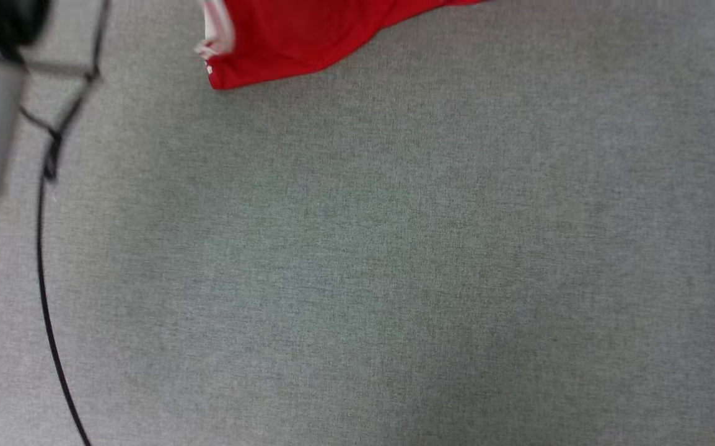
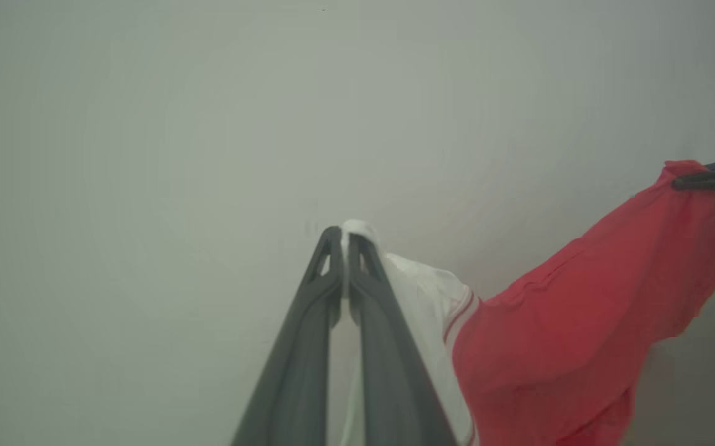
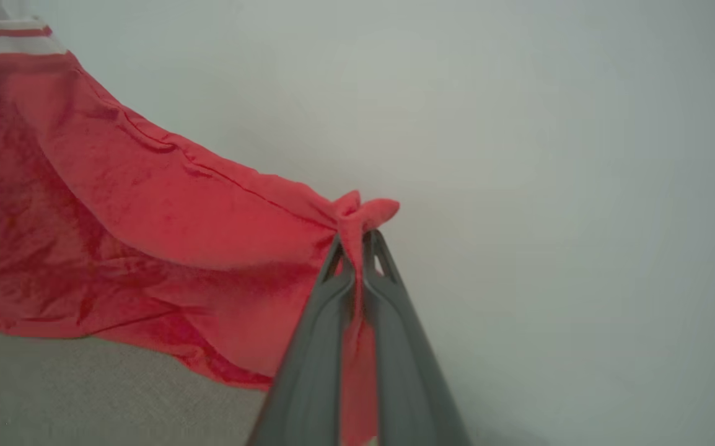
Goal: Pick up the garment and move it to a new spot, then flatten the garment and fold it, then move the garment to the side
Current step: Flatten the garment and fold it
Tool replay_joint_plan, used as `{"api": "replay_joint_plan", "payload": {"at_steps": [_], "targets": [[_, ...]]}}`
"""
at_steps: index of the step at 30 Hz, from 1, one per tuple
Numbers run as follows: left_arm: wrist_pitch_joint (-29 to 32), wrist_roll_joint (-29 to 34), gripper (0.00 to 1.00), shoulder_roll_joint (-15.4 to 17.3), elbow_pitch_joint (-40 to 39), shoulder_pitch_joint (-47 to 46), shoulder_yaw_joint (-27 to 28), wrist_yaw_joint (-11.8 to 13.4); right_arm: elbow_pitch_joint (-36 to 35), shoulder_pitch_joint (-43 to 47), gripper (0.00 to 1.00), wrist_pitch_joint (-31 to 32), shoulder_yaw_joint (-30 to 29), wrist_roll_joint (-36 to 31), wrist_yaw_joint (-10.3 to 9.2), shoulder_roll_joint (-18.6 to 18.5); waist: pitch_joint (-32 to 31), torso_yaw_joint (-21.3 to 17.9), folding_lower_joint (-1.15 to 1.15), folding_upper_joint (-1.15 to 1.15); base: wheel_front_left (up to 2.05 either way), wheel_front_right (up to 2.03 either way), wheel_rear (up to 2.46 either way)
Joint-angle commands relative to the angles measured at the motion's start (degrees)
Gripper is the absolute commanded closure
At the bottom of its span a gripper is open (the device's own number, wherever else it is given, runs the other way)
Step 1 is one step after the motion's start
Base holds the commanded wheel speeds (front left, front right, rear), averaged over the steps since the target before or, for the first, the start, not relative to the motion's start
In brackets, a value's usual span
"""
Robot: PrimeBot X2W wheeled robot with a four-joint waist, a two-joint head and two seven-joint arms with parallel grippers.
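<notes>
The left gripper (image 2: 345, 240) is clamped on a white sleeve of the garment (image 2: 580, 334), and the right gripper (image 3: 357, 244) pinches a bunched red corner. The garment hangs stretched between them, sagging over the grey bench (image 1: 394, 279).

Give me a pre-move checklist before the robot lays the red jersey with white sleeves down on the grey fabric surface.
1. Left gripper shut on the white sleeve of the red jersey garment: ok.
2. Right gripper shut on a bunched red edge: ok.
3. Cloth taut between the two grips: not ok, it sags in folds.
4. Grey fabric surface offers a broad stretch for laying down: ok.
5. Thin black cable lies apart from the cloth: ok.
6. Hem lifted off the surface: cannot tell.
</notes>
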Motion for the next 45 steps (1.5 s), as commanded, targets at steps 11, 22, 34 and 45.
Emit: {"api": "replay_joint_plan", "payload": {"at_steps": [11,22,34,45], "targets": [[-0.3,-2.2,1.0,2.2,-13.9,31.6,0.0,4.1,-8.4,22.4,1.0,-3.7,8.4,6.8,-0.04,-5.9,-10.0,0.0,-0.01,0.0,0.0,0.0,0.0],[0.7,-8.4,1.0,6.7,-24.8,59.9,-2.4,10.1,-16.0,46.3,1.0,-4.9,8.1,12.4,-0.04,-12.5,-20.8,0.3,-0.01,0.0,0.0,0.0,0.0],[2.8,-15.6,1.0,10.6,-34.8,82.6,-4.8,16.4,-21.7,71.4,1.0,-5.8,-1.0,13.3,-0.04,-15.0,-28.9,0.5,-0.01,0.0,0.0,0.0,0.0],[1.9,-19.5,1.0,10.9,-33.2,93.2,-5.7,18.1,-26.1,90.1,1.0,-3.8,-13.1,9.0,-0.04,-12.0,-31.2,0.4,-0.01,0.0,0.0,0.0,0.0]]}}
